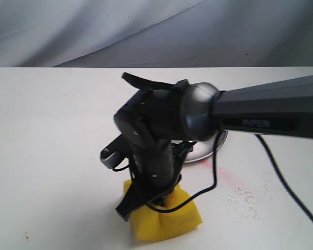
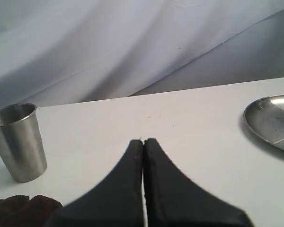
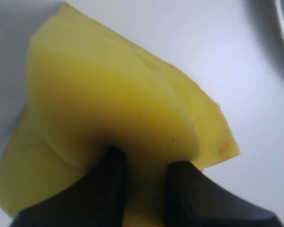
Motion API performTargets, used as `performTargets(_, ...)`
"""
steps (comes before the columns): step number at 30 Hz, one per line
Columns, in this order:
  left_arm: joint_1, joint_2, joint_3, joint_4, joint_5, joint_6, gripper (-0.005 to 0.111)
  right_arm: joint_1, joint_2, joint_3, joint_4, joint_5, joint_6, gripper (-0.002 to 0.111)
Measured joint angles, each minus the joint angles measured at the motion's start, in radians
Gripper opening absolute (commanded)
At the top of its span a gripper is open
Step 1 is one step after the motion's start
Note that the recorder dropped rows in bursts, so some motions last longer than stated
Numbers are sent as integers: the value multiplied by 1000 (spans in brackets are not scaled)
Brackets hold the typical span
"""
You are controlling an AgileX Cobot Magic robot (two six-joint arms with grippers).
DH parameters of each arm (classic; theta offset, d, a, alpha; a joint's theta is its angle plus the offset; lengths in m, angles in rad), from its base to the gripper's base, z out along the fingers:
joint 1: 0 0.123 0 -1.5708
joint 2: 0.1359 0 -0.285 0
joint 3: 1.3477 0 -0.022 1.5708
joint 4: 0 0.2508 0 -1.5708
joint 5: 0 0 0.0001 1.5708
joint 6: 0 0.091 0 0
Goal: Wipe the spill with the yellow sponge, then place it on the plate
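The yellow sponge [image 1: 167, 219] lies pressed on the white table near the front edge, squeezed and bulging between the fingers of my right gripper [image 3: 144, 163], which is shut on it; the same sponge [image 3: 109, 109] fills the right wrist view. The right arm [image 1: 167, 125] hides most of the plate [image 1: 211, 152], of which only a silver rim shows behind it. The plate [image 2: 272, 120] also shows at the edge of the left wrist view. My left gripper [image 2: 143, 142] is shut on nothing, above bare table. No puddle shows; the spill is hidden or out of view.
A pinkish-red streak [image 1: 224, 177] and a speckled dried patch [image 1: 242, 200] mark the table right of the sponge. A black cable [image 1: 287, 182] trails at the right. A steel cup [image 2: 18, 142] and a dark brown cloth [image 2: 23, 208] lie near the left gripper.
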Motion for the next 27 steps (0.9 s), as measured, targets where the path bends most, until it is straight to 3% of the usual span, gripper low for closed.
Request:
performTargets(9,0,0,0,0,0,0,0,121,195,-360,43,122,-58,0)
performTargets(15,0,0,0,0,0,0,0,202,215,-409,83,128,-95,0)
performTargets(22,0,0,0,0,0,0,0,187,149,-251,66,62,-92,0)
performTargets(27,0,0,0,0,0,0,0,83,12,0,81,-37,-67,0)
